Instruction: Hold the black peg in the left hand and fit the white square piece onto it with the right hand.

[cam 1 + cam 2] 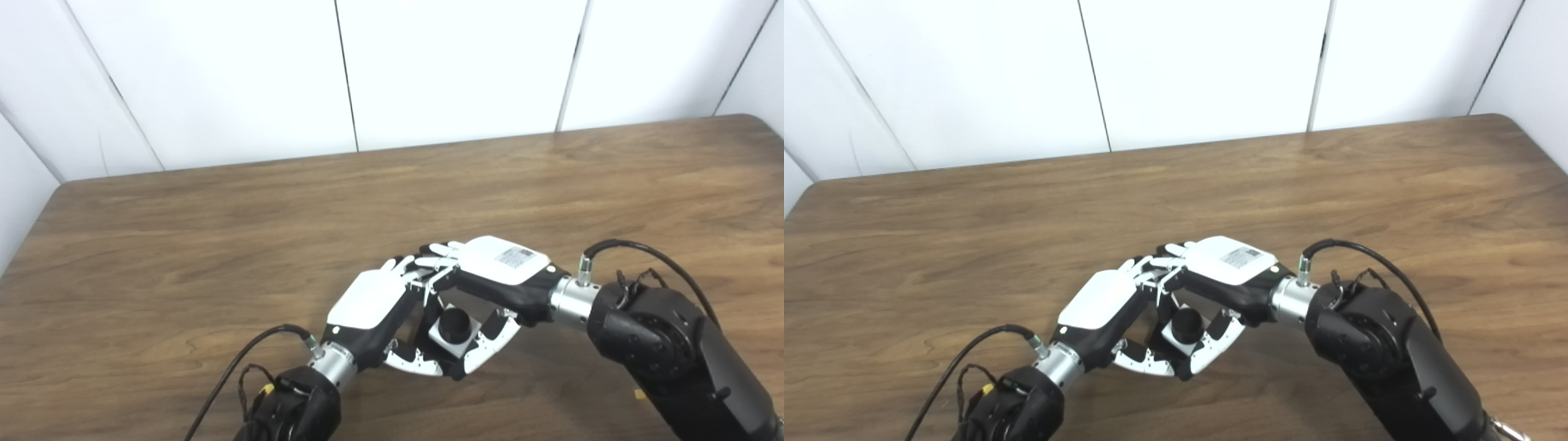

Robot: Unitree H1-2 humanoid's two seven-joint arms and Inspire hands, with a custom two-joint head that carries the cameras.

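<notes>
Now both hands meet near the desk's near-centre: left hand and right hand curl around the white square piece, with the black peg showing in its middle. Which hand grips which part is hidden. Judged: seating step; next calls for pressing straight down.

Left hand and right hand meet fingertip to fingertip over the near-centre table. Between them: black peg seated in the white square piece, both thumbs curled beneath.
</notes>
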